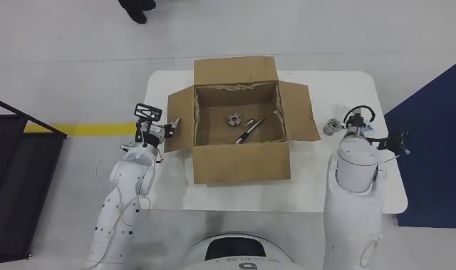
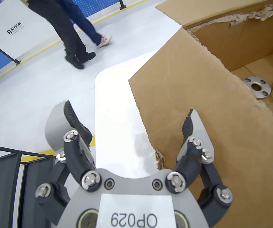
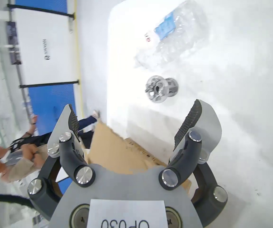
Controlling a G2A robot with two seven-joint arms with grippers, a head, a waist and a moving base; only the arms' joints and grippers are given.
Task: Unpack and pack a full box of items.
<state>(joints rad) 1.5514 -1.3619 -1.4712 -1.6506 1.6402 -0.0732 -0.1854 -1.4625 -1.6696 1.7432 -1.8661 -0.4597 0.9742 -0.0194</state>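
Inside the cardboard box [image 1: 242, 167], a flanged metal ring [image 1: 233, 118] and a slender dark tool [image 1: 249, 130] lie on the floor, not yet unpacked. Just beside one side flap of the box, the left gripper [image 2: 129, 110] hovers empty, jaws spread. Beyond the opposite flap, the right gripper [image 3: 134, 106], likewise spread, hangs above a metal hub [image 3: 161, 88] and a clear plastic bag lying on the table [image 3: 246, 72]. Hazard: a finger snagging the flap would drag the box.
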